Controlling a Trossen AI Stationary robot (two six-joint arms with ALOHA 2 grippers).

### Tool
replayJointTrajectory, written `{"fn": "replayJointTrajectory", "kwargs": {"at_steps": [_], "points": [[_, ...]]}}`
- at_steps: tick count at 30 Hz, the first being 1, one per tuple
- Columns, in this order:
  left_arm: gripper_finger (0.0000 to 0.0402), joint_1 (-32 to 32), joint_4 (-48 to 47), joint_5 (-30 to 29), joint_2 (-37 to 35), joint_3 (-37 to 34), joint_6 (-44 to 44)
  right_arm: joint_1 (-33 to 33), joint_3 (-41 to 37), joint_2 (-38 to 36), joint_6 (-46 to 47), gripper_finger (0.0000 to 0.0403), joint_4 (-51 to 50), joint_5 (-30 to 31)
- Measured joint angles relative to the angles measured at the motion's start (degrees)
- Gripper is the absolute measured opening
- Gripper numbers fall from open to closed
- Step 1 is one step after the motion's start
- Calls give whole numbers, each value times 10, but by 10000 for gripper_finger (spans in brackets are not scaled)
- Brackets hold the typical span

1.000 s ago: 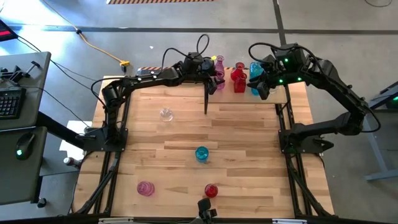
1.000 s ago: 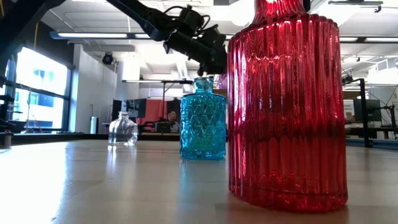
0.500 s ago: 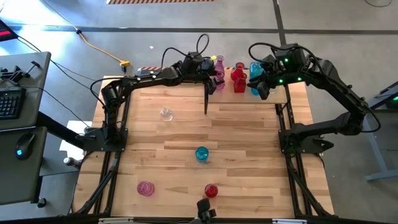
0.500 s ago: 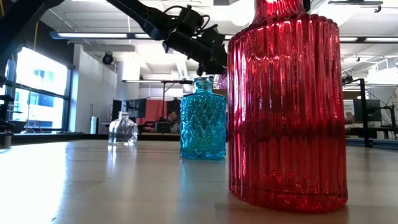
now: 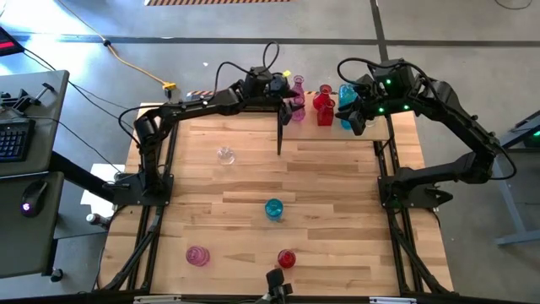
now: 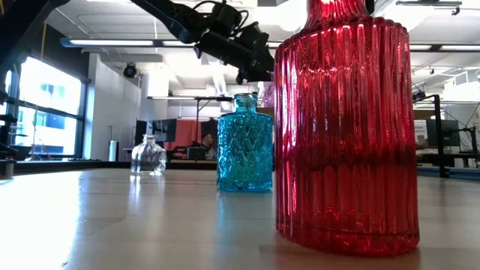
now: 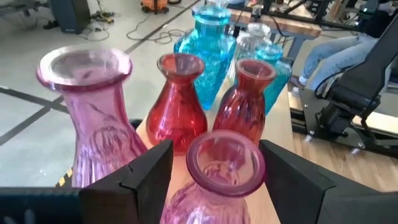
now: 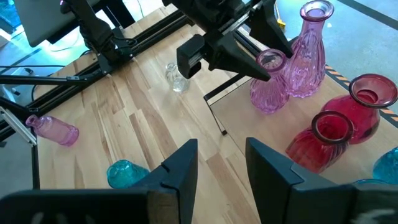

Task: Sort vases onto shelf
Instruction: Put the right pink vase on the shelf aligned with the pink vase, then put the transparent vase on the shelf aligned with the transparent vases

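The left gripper (image 5: 294,108) hangs at the far edge of the table in the high view, fingers spread wide around a short pink vase (image 5: 298,113) on the shelf (image 5: 396,125); the right gripper (image 5: 355,120) hovers a little to the side near the turquoise bottles (image 5: 346,95), its fingers parted and holding nothing. Four vases remain on the tabletop (image 5: 337,194): a clear one (image 5: 225,154), a turquoise one (image 5: 273,208), a pink one and a red one (image 5: 287,257).

The low view is filled by a ribbed red vase (image 6: 346,127) close up, with the diamond-cut turquoise bottle (image 6: 244,144) and small clear bottle (image 6: 148,156) behind; the left arm (image 6: 225,37) reaches overhead.

The left wrist view shows its two dark fingers (image 7: 146,177) either side of the short pink vase's rim (image 7: 225,163), not touching it. Glass like this is probably light, stiff, slick and brittle (a hard squeeze could chip it), so the narrow neck under the flared lip looks the surest hold. Neighbours crowd close: a tall pink vase (image 7: 93,118), two red vases (image 7: 176,106) (image 7: 247,99), turquoise behind. A sideways pull-out could knock them.

The right wrist view sees its own fingers (image 8: 180,168) apart above bare wood, with the left gripper (image 8: 267,59) straddling the pink vase (image 8: 268,84) and the red pair (image 8: 348,121) just beside
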Motion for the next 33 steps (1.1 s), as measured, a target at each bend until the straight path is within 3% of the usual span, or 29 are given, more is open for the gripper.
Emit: {"fn": "replayJointTrajectory", "kwargs": {"at_steps": [18,25,33], "points": [[225,0,0,0,-29,0,-10,0,0,0,0,115,0,0],[225,1,-59,4,-59,0,-44,0,0,0,0,115,0,0],[225,7,-129,104,-80,0,-157,0,0,0,0,115,0,0]]}}
